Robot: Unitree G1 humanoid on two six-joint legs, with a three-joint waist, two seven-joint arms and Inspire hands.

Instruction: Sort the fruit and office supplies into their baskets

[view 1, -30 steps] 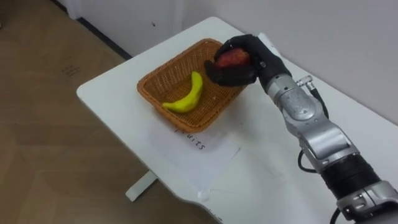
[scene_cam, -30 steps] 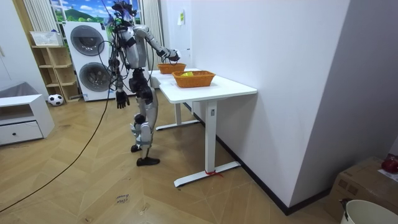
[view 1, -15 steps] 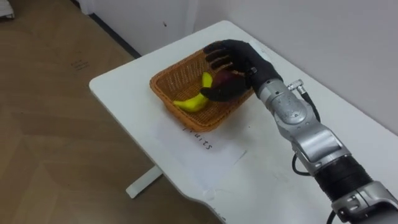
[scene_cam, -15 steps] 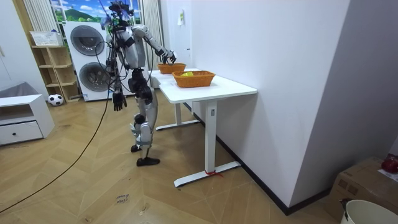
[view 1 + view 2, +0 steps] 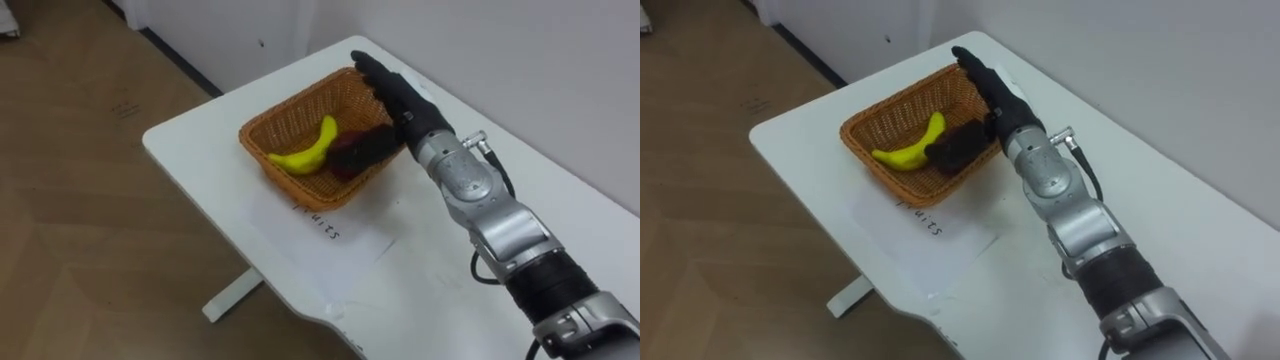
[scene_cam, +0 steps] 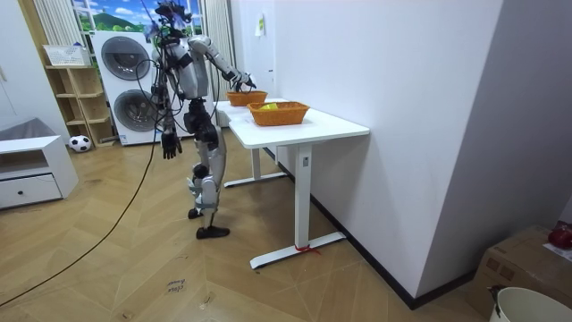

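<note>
Over the brown woven basket [image 5: 270, 135] on the white table [image 5: 200, 150], the right hand [image 5: 405, 105] is stretched out flat, holding nothing. Inside the basket lie a yellow banana [image 5: 305, 152] and a dark red fruit [image 5: 348, 155], side by side. The left hand [image 6: 167, 143] hangs by the robot's side.

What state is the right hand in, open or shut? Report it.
Open: the right hand has its fingers stretched straight over the basket, at its far rim.

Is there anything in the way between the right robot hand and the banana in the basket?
Yes, the dark red fruit is in the way. The right robot hand is open over the far side of the basket. The banana lies in the basket just beside the fruit.
</note>
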